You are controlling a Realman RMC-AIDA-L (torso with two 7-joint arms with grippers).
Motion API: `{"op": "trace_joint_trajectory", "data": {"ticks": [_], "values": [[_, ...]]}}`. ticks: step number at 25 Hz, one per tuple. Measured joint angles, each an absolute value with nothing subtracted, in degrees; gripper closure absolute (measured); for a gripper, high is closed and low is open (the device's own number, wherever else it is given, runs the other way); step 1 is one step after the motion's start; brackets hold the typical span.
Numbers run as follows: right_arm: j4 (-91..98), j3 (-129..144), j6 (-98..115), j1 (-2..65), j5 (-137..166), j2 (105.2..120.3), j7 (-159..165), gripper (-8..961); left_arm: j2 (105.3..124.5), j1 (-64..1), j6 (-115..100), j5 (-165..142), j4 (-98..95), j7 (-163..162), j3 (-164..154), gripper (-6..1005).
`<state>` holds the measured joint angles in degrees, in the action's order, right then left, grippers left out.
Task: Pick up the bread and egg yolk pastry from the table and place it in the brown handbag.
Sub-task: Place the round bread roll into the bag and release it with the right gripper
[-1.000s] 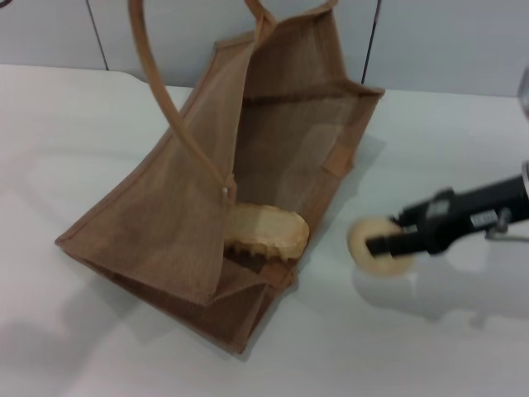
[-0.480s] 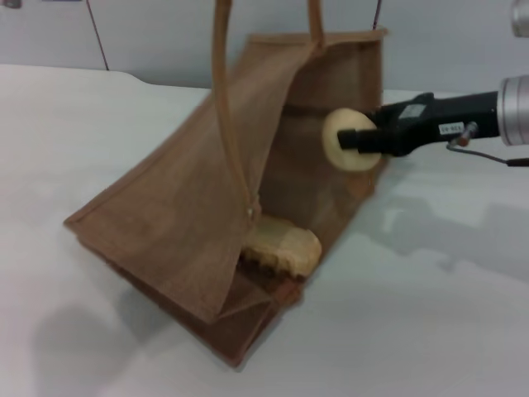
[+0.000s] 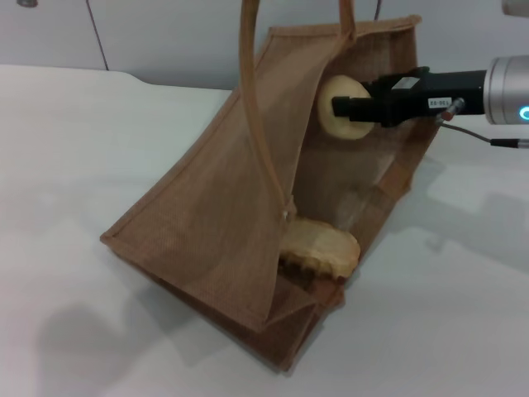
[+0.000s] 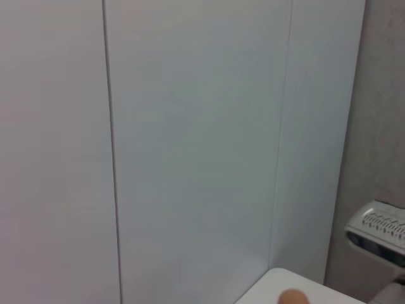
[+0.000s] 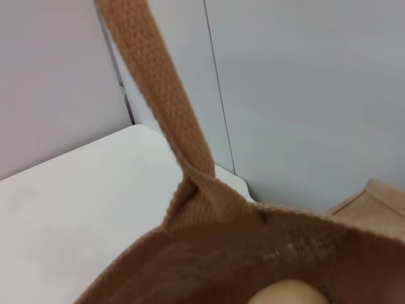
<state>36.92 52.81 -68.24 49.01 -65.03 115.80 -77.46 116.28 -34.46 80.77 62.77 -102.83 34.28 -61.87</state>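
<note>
The table (image 3: 74, 165) is a wide, smooth white slab, and on it the brown handbag (image 3: 207, 223) stands tipped, its mouth gaping toward the robot's right. The bag is coarse woven jute, boxy, with lighter tan trim along the rim and long flat tan handles (image 3: 256, 124) rising out of the head view; the right wrist view shows one webbing handle (image 5: 164, 107) stitched into the rim, its weave plainly ribbed. Behind the table stand pale flat wall panels (image 4: 190, 126).

The right arm reaches in from the right at the level of the bag's upper edge, a black slim body with a silver cuff. The right gripper (image 3: 340, 107) pinches the egg yolk pastry (image 3: 339, 107), a smooth, matte, pale beige dome held in the air just inside the bag's open mouth, above the interior.

Low in the bag, at the open end near the floor panel, lies the bread (image 3: 321, 246), an elongated tan loaf with a rough, browned lower edge

The left gripper is not visible in any view
</note>
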Motion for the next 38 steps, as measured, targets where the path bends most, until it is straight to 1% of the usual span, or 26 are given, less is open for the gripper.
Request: {"op": "trace_joint_trajectory", "data": {"ticks": [10, 15, 21, 26, 28, 32, 38], "values": [[35.52, 52.35, -69.33, 51.60, -65.45, 115.88, -76.78, 512, 116.21, -34.37, 80.77, 62.80, -102.83, 34.40, -61.86, 885], [35.27, 52.30, -69.40, 52.06, -65.48, 115.89, -76.57, 349, 116.19, -34.39, 80.77, 62.39, -102.76, 34.63, -61.57, 884], [35.11, 52.29, -69.04, 51.33, -65.48, 115.80, -76.48, 113, 116.10, -33.92, 80.22, 61.69, -102.35, 34.79, -61.35, 884], [35.15, 52.85, -70.87, 50.45, -64.11, 115.71, -74.93, 73, 116.11, -32.13, 78.88, 58.05, -102.25, 34.80, -60.00, 885], [36.12, 52.78, -73.77, 49.45, -62.94, 115.63, -73.78, 78, 116.13, -31.71, 78.49, 57.20, -102.24, 34.80, -59.69, 885], [42.55, 52.39, -80.69, 45.67, -59.04, 115.40, -68.74, 88, 116.19, -30.06, 76.07, 53.92, -102.21, 34.57, -59.19, 885], [53.19, 52.23, -83.89, 39.80, -54.29, 115.72, -65.82, 90, 116.14, -28.38, 72.85, 51.48, -102.10, 34.54, -58.34, 885]]}}
